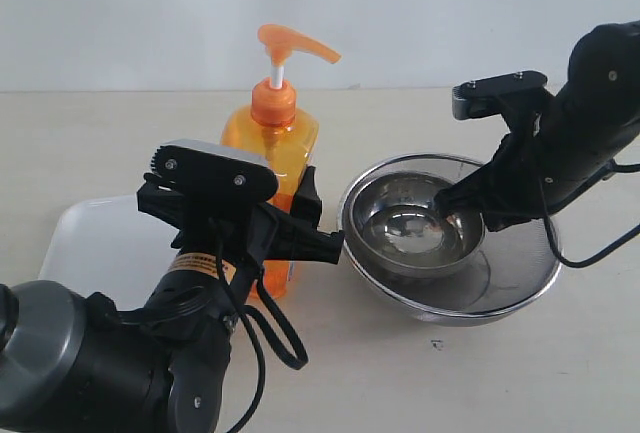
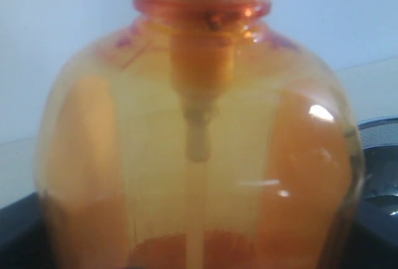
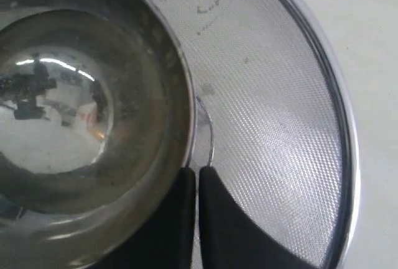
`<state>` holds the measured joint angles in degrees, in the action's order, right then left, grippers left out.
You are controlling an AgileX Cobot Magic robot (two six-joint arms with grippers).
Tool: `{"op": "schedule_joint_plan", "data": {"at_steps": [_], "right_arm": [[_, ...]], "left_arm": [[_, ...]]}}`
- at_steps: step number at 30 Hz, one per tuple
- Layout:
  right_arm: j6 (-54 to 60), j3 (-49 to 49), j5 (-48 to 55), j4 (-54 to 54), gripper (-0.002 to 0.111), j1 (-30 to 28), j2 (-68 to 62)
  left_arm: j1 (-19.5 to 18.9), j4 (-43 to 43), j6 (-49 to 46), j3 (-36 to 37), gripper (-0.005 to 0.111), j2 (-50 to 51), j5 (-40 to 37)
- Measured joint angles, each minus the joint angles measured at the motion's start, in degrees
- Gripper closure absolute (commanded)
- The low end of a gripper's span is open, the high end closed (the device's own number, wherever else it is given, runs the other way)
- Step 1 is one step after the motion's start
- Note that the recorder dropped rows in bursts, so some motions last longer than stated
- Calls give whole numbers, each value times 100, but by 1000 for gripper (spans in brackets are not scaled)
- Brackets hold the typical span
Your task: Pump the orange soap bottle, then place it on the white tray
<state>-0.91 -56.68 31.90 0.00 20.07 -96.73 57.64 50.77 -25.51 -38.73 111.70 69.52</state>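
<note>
Got upright bottle [image 1: 275,138] clamped in left gripper [image 1: 318,218], bowl [image 3: 189,107] rim pinched in right gripper [image 3: 197,173], tray [image 1: 90,228] just left of bottle.

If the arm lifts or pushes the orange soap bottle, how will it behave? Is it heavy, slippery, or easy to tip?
The orange soap bottle looks about half full of liquid, so probably moderately heavy for its size. Its glossy plastic walls may be slippery. Tall with a long pump on top, it could tip if pushed high.
</note>
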Motion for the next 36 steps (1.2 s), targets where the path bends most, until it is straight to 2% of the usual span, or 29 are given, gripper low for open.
{"op": "schedule_joint_plan", "data": {"at_steps": [14,28,36], "right_arm": [[39,0,-76,91,108,0,42],[-169,0,26,114,108,0,1506],[-169,0,86,114,108,0,1931]], "left_arm": [[0,0,-192,0,102,0,0],[0,-79,-508,0,102,0,0],[0,-79,-812,0,102,0,0]]}}
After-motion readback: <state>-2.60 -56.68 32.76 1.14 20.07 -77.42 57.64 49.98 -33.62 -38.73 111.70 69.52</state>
